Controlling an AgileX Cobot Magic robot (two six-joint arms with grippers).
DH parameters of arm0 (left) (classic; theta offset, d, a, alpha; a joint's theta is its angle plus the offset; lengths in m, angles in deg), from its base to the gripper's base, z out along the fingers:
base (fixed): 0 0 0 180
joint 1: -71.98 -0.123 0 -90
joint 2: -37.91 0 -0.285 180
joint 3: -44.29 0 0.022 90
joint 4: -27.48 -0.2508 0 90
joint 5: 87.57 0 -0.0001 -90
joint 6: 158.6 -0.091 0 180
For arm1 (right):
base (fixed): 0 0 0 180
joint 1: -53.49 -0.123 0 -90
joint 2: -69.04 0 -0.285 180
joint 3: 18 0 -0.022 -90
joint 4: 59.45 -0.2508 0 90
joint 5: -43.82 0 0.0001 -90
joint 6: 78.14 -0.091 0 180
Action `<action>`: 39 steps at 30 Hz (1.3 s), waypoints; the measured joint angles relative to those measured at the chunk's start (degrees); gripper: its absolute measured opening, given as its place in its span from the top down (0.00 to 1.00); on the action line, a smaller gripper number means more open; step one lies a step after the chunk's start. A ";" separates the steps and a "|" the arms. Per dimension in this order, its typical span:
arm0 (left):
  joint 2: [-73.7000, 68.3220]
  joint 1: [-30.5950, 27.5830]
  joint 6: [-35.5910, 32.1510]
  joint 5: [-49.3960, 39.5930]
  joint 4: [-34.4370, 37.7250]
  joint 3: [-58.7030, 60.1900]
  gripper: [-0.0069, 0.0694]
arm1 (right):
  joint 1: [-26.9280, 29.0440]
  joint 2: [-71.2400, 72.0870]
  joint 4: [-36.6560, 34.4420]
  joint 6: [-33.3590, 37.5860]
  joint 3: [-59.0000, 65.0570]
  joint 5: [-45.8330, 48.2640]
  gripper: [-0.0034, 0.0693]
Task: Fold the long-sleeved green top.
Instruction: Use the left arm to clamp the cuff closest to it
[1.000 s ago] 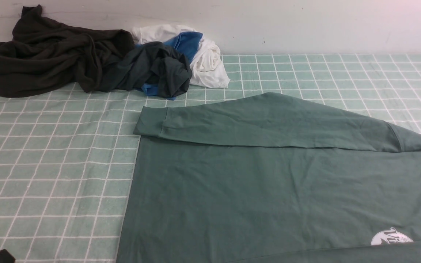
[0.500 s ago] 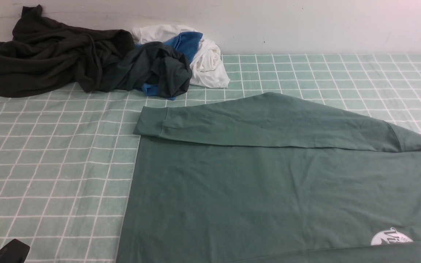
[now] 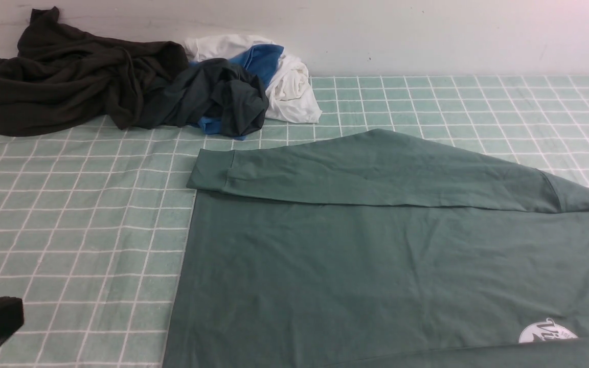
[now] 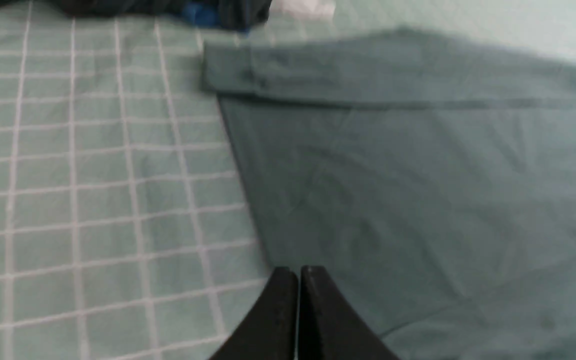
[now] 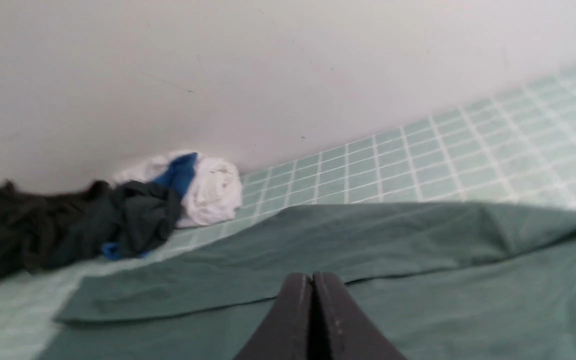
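Green long-sleeved top (image 3: 376, 266) flat, hem edge beside open checked cloth (image 3: 69, 230), left gripper (image 4: 298, 272) and right gripper (image 5: 312, 276) clenched empty

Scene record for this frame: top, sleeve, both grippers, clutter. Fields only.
top: green long-sleeved top spread flat on checked cloth, white logo facing up
sleeve: far sleeve folded across the body, cuff at robot's left
left gripper: shut, empty, by the top's left edge
right gripper: shut, empty, over the top
clutter: black-brown garment, teal-grey garment, white garment, blue fabric heaped far left
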 joint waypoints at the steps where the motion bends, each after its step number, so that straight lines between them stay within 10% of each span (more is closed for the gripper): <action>1: -3.53 0.80 -0.04 -2.38 -3.22 -3.13 0.91 | 0.00 -3.68 2.29 2.18 -3.42 2.15 0.97; 14: -35.80 32.34 -1.05 -11.36 -20.31 -11.75 0.74 | -14.96 -36.70 9.52 9.80 -27.56 45.95 0.97; 27: -64.68 40.42 -1.43 1.53 -18.76 -11.65 0.43 | -18.93 -39.35 14.39 7.38 -23.64 46.84 0.97; 36: -68.94 40.42 -1.60 4.67 -14.18 -11.81 0.50 | -18.93 -39.45 14.39 7.38 -23.47 40.50 0.97; 39: -69.01 40.42 -1.92 4.78 -13.47 -12.14 0.68 | -18.93 -39.52 14.39 7.38 -23.47 39.22 0.97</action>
